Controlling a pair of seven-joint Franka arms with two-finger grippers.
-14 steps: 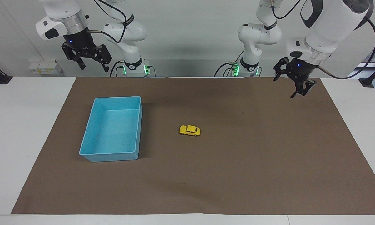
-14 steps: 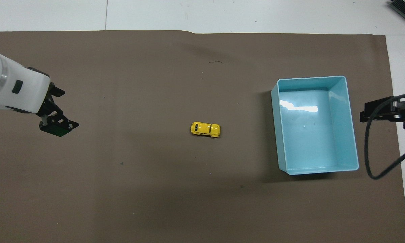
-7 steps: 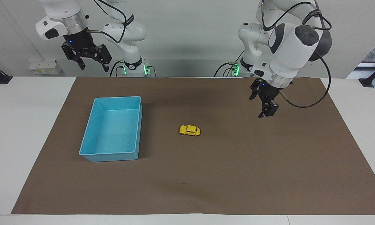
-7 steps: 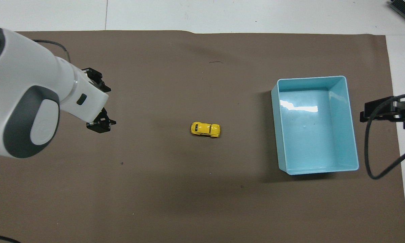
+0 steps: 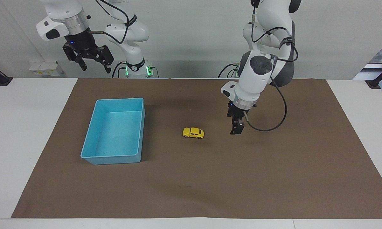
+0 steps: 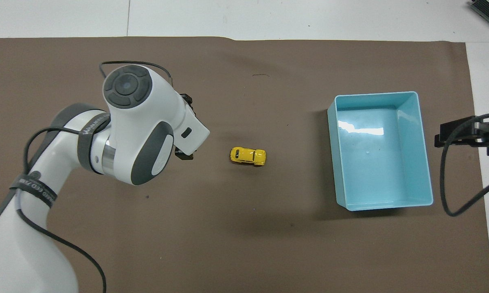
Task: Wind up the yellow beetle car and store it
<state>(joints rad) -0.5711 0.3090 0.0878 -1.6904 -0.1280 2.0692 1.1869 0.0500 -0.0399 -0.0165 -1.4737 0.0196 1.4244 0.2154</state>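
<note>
A tiny yellow beetle car sits on its wheels near the middle of a brown mat that covers a white table. An empty blue tray stands well apart from the car, toward the right arm's end of the table.

The left claw hangs low over the mat, near the car on the side toward the left arm's end, empty. It is seen edge-on, so the gap between its fingers is hard to make out; they appear to stand apart.

The right claw waits high up by its base, fingers spread, holding nothing.

The task looks to be at its first step: reaching for the car. Next, the left claw would need to line up over the car, descend, and close on its narrow body before any winding.
</note>
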